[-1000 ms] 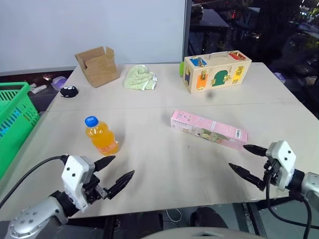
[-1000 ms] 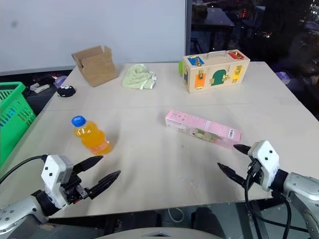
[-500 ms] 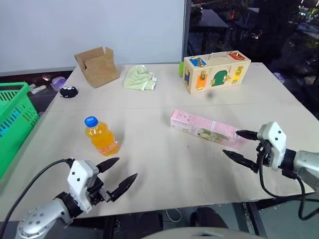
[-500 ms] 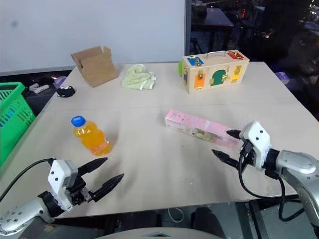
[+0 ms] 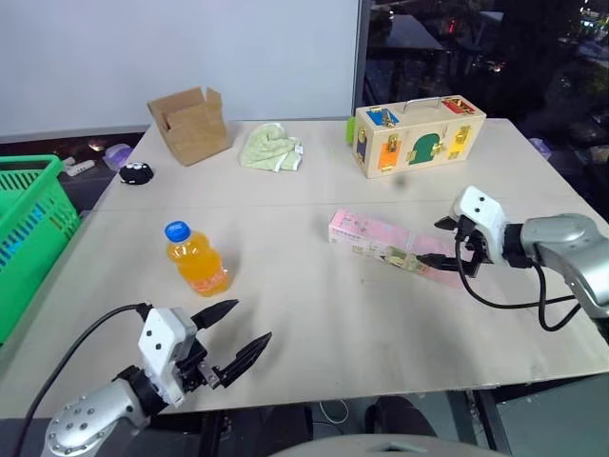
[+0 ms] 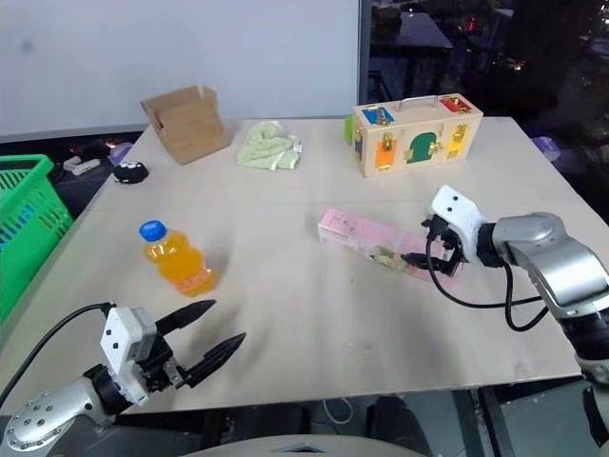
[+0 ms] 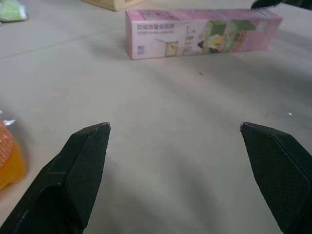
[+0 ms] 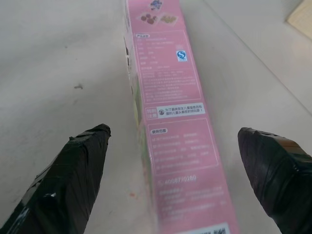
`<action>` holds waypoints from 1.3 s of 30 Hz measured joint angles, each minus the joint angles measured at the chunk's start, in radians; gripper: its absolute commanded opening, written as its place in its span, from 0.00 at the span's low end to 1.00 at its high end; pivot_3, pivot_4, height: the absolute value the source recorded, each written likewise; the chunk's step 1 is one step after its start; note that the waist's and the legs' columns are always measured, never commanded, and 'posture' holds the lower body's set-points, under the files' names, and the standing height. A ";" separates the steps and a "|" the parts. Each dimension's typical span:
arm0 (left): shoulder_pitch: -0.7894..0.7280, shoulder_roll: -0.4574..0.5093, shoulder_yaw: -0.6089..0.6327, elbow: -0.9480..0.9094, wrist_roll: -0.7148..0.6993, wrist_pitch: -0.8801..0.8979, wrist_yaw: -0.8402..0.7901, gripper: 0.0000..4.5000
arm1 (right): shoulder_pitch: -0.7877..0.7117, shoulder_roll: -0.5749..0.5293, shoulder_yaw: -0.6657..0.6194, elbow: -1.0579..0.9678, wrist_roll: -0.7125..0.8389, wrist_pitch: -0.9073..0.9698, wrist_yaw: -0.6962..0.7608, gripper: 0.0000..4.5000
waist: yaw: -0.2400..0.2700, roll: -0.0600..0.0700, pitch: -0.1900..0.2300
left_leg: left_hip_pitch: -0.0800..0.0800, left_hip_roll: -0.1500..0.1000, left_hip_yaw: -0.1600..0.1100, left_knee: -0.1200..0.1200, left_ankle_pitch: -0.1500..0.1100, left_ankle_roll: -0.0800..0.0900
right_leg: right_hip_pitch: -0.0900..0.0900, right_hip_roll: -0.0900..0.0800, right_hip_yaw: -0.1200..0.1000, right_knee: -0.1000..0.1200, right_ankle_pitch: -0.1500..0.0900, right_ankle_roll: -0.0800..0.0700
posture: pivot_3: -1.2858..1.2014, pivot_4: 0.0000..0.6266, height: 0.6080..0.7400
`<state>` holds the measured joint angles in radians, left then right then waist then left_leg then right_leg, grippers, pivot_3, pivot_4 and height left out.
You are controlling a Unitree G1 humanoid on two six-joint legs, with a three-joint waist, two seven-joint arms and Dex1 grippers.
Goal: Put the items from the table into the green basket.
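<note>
A long pink carton (image 5: 381, 241) lies flat on the beige table (image 5: 314, 314), right of centre. My right gripper (image 5: 430, 242) is open over the carton's right end, with one finger on each side. In the right wrist view the carton (image 8: 170, 97) runs between the spread fingers (image 8: 78, 170) without visibly touching them. An orange-drink bottle (image 5: 193, 259) with a blue cap stands upright on the left. My left gripper (image 5: 249, 322) hovers open and empty near the table's front edge, in front of and to the right of the bottle. The green basket (image 5: 29, 228) stands off the table's left edge.
At the back of the table are an open cardboard box (image 5: 188, 124), a crumpled pale green cloth (image 5: 271, 149) and a wooden latch box with a handle (image 5: 417, 133). A small black object (image 5: 135, 173) lies at the back left.
My right gripper has moved from the table's front right edge forward and left to the carton's right end, staying open. The left gripper has hardly moved.
</note>
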<state>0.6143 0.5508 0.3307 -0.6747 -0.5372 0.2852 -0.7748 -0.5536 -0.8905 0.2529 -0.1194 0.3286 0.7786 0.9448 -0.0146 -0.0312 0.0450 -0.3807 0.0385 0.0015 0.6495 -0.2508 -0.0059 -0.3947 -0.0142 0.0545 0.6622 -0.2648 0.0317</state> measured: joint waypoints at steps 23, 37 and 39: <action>-0.160 0.009 -0.069 -0.290 -0.120 0.299 0.325 1.00 | -0.196 0.136 0.212 0.503 -0.297 -0.196 0.243 0.83 | 0.058 0.003 -0.001 | 0.000 0.000 -0.002 0.000 0.000 0.000 | 0.001 0.001 -0.001 0.002 0.003 0.003 | 0.59 0.00 1.00; -0.225 -0.111 -0.065 -0.212 -0.278 0.349 0.453 1.00 | -0.089 0.202 0.054 0.299 -0.203 -0.091 0.214 0.07 | 0.059 0.005 -0.003 | 0.000 0.000 -0.006 0.001 0.000 0.000 | 0.001 0.003 -0.002 0.003 0.003 0.002 | 0.58 0.00 1.00; -0.261 -0.149 -0.066 -0.191 -0.362 0.357 0.483 1.00 | -0.038 0.215 0.002 0.180 -0.123 -0.002 0.212 0.07 | 0.068 0.005 -0.003 | -0.001 0.000 -0.008 0.001 0.000 0.000 | 0.001 0.002 -0.004 0.003 0.003 0.002 | 0.58 0.00 1.00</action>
<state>0.3530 0.4015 0.2651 -0.8662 -0.8988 0.6422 -0.2919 -0.5919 -0.6753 0.2548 0.0601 0.2053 0.7764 1.1572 0.0532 -0.0262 0.0419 -0.3818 0.0385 -0.0060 0.6508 -0.2507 -0.0059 -0.3939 -0.0120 0.0507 0.6648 -0.2617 0.0340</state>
